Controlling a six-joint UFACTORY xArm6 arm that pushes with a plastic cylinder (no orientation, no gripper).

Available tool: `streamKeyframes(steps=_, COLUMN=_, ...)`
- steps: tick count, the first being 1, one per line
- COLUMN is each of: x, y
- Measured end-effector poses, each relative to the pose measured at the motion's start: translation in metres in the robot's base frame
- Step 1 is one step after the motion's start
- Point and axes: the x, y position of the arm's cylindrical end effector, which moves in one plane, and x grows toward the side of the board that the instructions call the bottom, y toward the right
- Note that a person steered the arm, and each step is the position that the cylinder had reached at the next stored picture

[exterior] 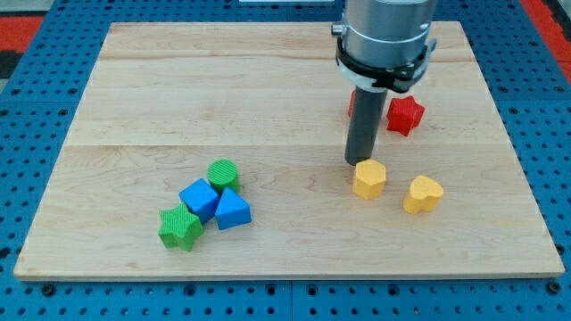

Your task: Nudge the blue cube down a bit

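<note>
The blue cube sits at the lower left of the wooden board, in a tight cluster. A green cylinder touches it at the upper right, a blue triangular block lies at its right, and a green star block at its lower left. My tip stands far to the right of the cube, right at the upper left edge of a yellow hexagonal block.
A yellow heart-shaped block lies right of the yellow hexagon. A red star block sits right of the rod, and another red block is mostly hidden behind the rod. A blue pegboard surrounds the board.
</note>
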Motion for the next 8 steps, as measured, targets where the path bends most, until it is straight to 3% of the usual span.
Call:
streamKeyframes(steps=3, x=0.012, y=0.013)
streamKeyframes(steps=7, x=-0.003, y=-0.132)
streamKeyframes(steps=8, x=-0.005, y=-0.134)
